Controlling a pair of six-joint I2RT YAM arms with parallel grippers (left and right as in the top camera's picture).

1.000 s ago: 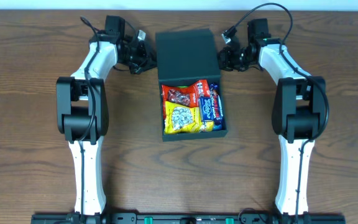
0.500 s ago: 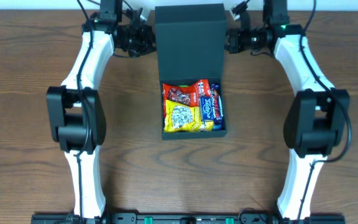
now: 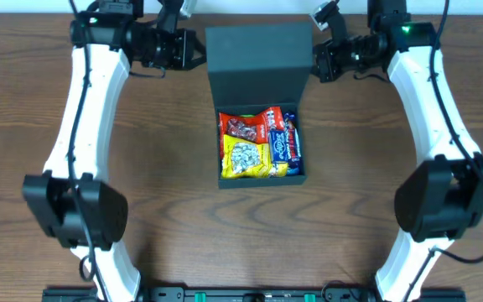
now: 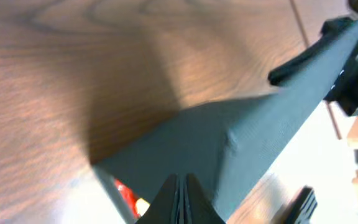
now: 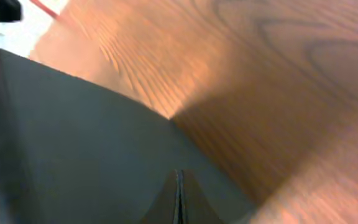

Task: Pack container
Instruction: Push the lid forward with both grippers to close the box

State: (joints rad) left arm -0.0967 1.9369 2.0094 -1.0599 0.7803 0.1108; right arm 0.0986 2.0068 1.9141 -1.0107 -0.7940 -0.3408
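- Nearest the rig's base, both arms rise from the front edge of the table [image 3: 174, 210]. The left arm [image 3: 78, 126] and the right arm [image 3: 443, 109] reach toward the far side with their elbows bent outward.
- Between them, at the table's middle, sits the container [image 3: 262, 181]. Its open body is filled with snack packets [image 3: 258, 143] in red, yellow and blue, lying flat side by side.
- Beyond the body, the lid [image 3: 258, 67] stands lifted off the table on its hinge, its dark face turned toward the overhead camera.
- Each wrist bends inward at the far end, so the two grippers face each other across the lid.
- The left gripper [image 3: 198, 52] is at the lid's left edge with its jaws closed on that edge.
- The right gripper [image 3: 317, 63] is at the lid's right edge, its jaws likewise closed on the lid.
- The overhead view shows the full packed body and both arms, but the fingertips are lost against the dark lid.
- The left wrist view shows its fingers pressed together at the lid's edge. The grey panel runs away from them at a slant, a sliver of red packet shows beneath it, and a blurred dark shape sits at its far edge.
- The right wrist view shows its fingers pinched to a thin seam against the lid, with bare wood grain behind. No packets appear there.
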